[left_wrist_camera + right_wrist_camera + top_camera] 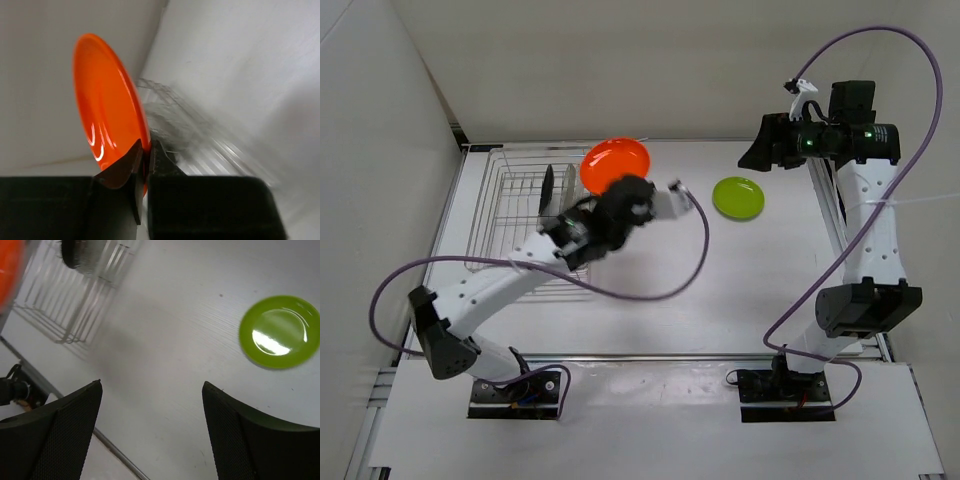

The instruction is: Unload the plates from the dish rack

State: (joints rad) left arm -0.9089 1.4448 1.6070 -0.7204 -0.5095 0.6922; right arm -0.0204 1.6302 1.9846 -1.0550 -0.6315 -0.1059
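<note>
While the left claw [612, 195] is clenching on the orange-red plate [615, 160], its two fingers are pinching the plate's lower rim between them, as the left wrist view is showing [145, 150]. Plate [105, 100] is standing out beyond the fingertips, nearly on edge, its glossy face turning toward the left of that view. Dish rack [200, 135] is lying past the claw and below it, blurred; plate is not touching the wires as far as that view is showing.

From above, the rack [510, 200] is sitting to the left of the left claw. A black plate [547, 190] is standing upright inside it, close beside the claw's wrist.

Right claw [760, 150] is hanging released, jaws spread wide, gripping nothing. In its own wrist view [151, 385], the lime green plate [280, 332] is lying flat on the white bench [175, 340], ahead of the claw and off to the right, well apart from both fingers. Seen from above, that plate [738, 197] is lying just nearer than the right claw. The rack's corner [75, 295] is showing far ahead on the left.
</note>
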